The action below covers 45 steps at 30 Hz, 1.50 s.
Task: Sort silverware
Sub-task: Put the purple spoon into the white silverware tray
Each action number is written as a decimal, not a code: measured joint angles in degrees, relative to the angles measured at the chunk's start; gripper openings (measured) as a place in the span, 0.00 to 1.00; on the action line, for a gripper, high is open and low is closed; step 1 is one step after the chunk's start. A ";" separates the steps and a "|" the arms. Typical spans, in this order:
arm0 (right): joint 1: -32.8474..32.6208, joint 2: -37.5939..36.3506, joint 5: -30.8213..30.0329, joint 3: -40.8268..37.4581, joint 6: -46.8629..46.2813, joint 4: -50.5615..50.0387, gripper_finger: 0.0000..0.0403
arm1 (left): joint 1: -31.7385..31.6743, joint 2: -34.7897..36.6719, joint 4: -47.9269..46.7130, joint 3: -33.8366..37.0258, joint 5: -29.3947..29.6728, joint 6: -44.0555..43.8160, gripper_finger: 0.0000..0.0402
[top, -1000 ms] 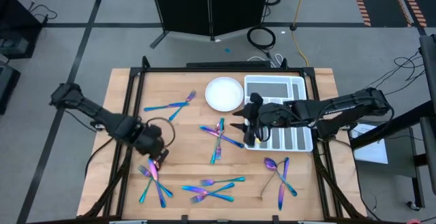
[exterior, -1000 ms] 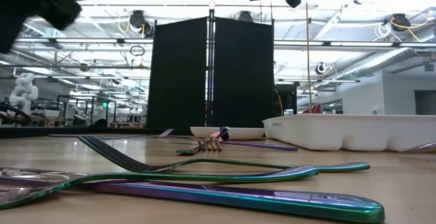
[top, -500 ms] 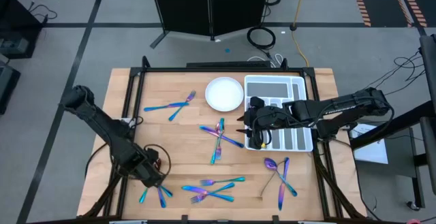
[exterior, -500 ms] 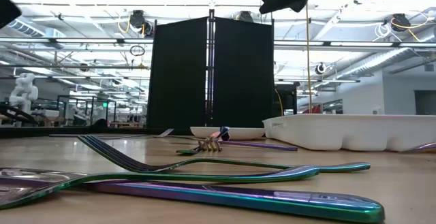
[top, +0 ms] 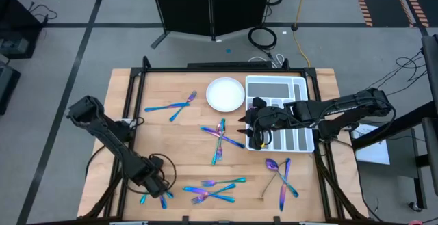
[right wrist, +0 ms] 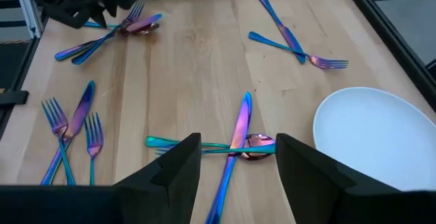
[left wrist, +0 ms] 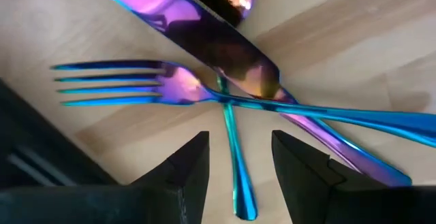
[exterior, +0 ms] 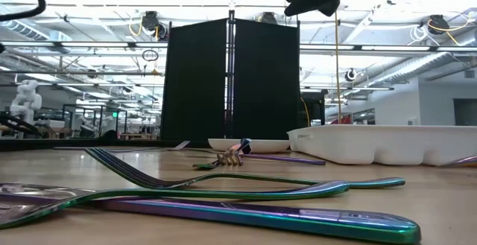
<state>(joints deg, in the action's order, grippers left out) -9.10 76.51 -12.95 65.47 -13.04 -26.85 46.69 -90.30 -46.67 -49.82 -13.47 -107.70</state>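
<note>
Your silverware (top: pixel 220 139) shimmers blue, purple and teal, scattered in crossed clusters over the bench (top: pixel 188 126). Cutlery tray (top: pixel 280 88) sits at the right edge; contents hard to tell. Round white plate (top: pixel 225 94) beside it, bare. Left tool (left wrist: pixel 235 159) has dropped from mid-left to the near-left cluster, fingers parted, astride a spoon handle (left wrist: pixel 235 163), gripping nothing. Right tool (right wrist: pixel 235 159) half open, empty, hovering by the tray.
</note>
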 joint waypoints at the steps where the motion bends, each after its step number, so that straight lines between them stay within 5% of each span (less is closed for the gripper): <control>1: 0.00 0.00 0.00 0.00 0.00 0.00 0.45 | 0.10 -0.57 0.35 -0.02 0.02 0.02 0.40; 21: 0.00 0.02 -0.02 0.00 0.00 0.00 0.45 | 0.16 -3.15 6.89 3.50 -0.27 2.13 0.38; 33: 0.00 0.03 -0.02 0.00 0.22 0.02 0.45 | 0.20 -3.21 6.73 3.29 -0.42 3.59 0.14; 45: 0.01 0.04 -0.02 0.00 0.22 0.02 0.45 | -1.52 -0.51 4.22 3.21 -2.22 4.70 0.01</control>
<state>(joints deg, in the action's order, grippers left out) -9.10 76.55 -12.97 65.47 -12.82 -26.83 45.18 -90.82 -42.44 -46.61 -15.69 -103.00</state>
